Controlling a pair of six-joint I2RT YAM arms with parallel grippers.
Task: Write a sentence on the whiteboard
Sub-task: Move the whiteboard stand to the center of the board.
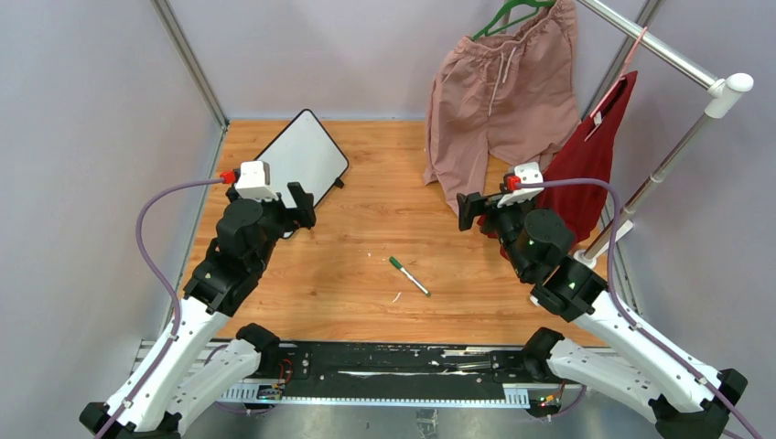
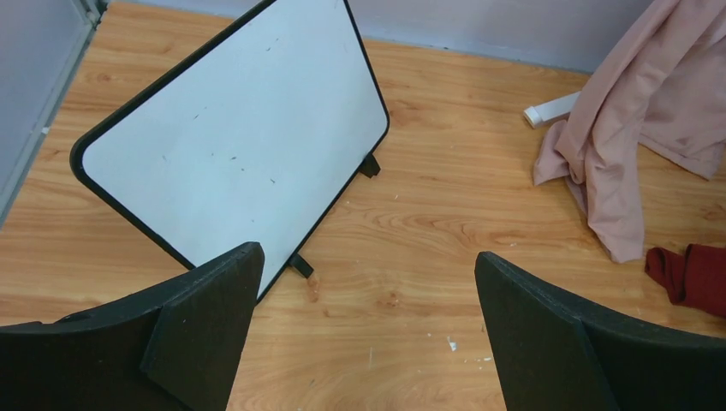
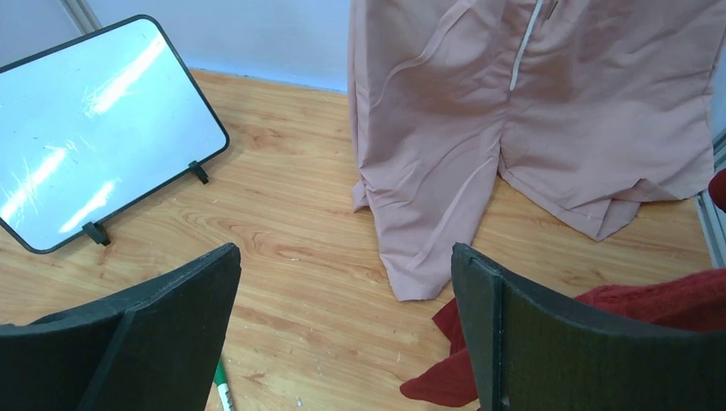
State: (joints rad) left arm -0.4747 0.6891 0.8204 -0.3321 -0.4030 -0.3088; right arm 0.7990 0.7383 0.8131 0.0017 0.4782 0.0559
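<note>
A: Whiteboard (image 1: pixel 302 160) sits at the far left of the table (image 1: pixel 366 311), propped on its little black feet, turned at an angle. The face is blank but for faint specks; no sentence on it yet.

B: Grippers?

A: Left gripper (image 2: pixel 368 334) has its fingers spread wide and holds nothing; it hovers just beside the board's near corner. Right gripper (image 3: pixel 342 334) is also wide apart and empty, close to the red cloth (image 1: pixel 595 155) and the pink shorts (image 1: pixel 499 91).

B: Marker?

A: Green-capped marker (image 1: pixel 408 275) lies flat on the wood between the arms, well apart from the board. Neither hand touches it.

B: Risks?

A: A thin pen lying flat can roll or skid if one finger lands first. I cannot tell whether the cap is seated; writing with it on leaves no mark. The board looks light: pen pressure could slide or tip it unless the left hand braces it. The right arm could snag the hanging cloth as it swings.
</note>
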